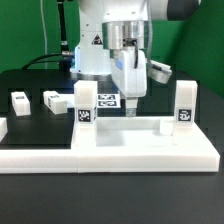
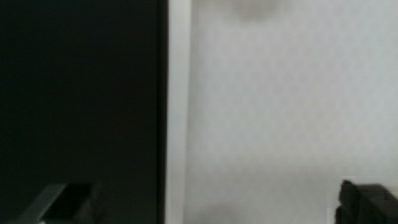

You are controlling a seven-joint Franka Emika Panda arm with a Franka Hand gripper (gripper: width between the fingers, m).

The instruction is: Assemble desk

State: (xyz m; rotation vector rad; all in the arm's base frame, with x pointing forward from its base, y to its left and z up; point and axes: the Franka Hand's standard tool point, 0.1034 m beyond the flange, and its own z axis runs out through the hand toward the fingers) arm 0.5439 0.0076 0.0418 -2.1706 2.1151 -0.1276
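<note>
The white tabletop slab lies flat at the front of the black table. Two white legs stand upright on it, one toward the exterior view's left and one toward its right, each showing a black-and-white tag. Two more legs lie loose on the table at the left. My gripper hangs between the two upright legs, just above the slab's far edge. In the wrist view the gripper is open, its dark fingertips wide apart over the slab's white surface and its edge, holding nothing.
The marker board lies flat behind the slab near the robot base. A long low white rail runs along the front left, against the slab. Black table surface shows beside the slab's edge.
</note>
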